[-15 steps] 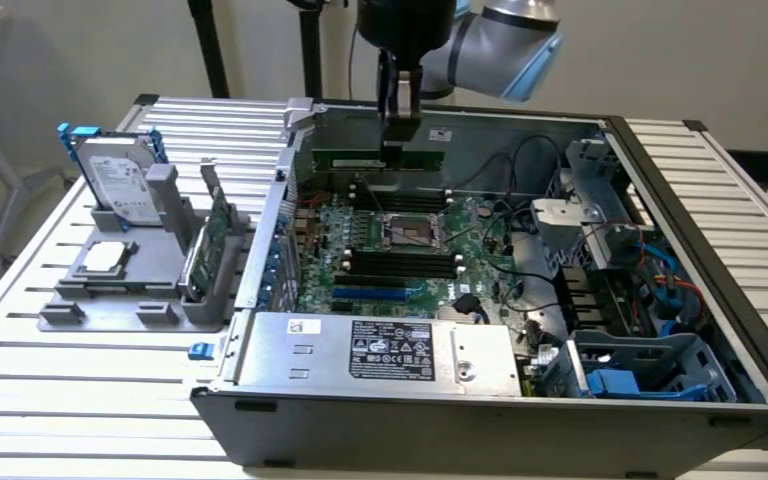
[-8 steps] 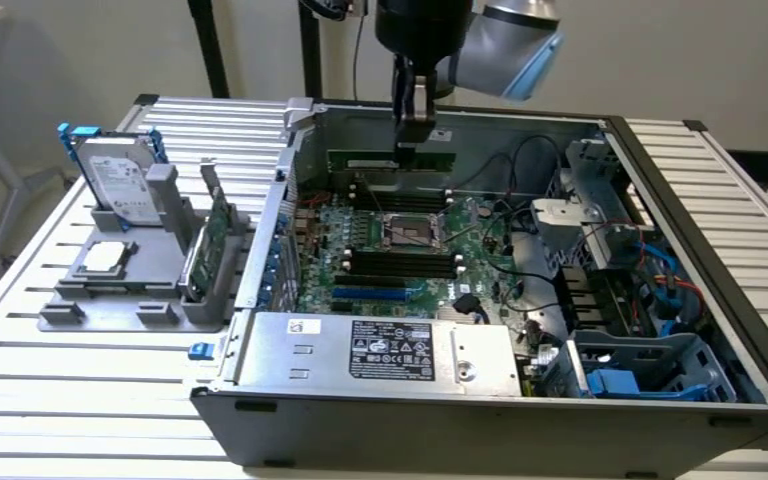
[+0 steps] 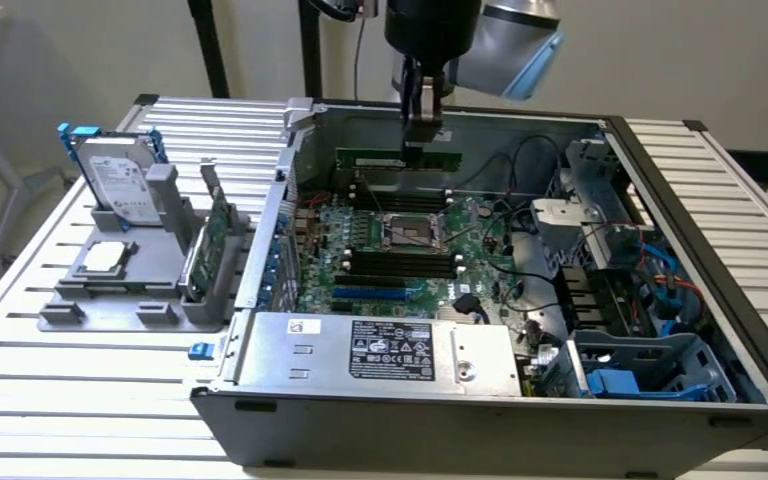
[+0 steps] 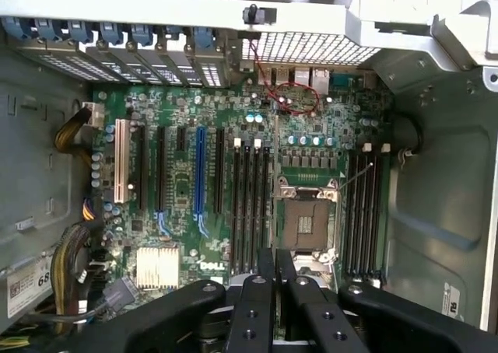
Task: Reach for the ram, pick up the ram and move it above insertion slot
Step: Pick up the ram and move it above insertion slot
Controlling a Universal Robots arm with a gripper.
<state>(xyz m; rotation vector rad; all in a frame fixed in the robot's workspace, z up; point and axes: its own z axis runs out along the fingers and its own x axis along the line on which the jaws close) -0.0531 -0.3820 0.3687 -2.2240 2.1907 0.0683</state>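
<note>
Sitting on the slatted bench (image 3: 64,370), the open computer case (image 3: 704,300) takes up most of the exterior view, its lid off and its inside exposed. Across the floor of the case lies the green motherboard (image 3: 398,270), with the square processor socket (image 3: 415,232) near its middle; in the wrist view the same motherboard (image 4: 179,205) shows its socket (image 4: 305,222) flanked on both sides by rows of long dark memory slots (image 4: 250,205). Over the far side of the case, beyond the socket, the dark robot arm (image 3: 435,25) comes down from above. Its fingers (image 3: 420,132) are nearly closed, pinched on the top edge of the ram (image 3: 398,159), which hangs edge-on as a thin green strip just above the motherboard's far memory slots and clear of them. In the wrist view the fingers (image 4: 275,279) stand close together over the slots beside the socket. Beside the case, to the exterior view's left, a grey holder (image 3: 117,290) carries a silver hard drive (image 3: 124,185) and an upright green card (image 3: 213,240).
</note>
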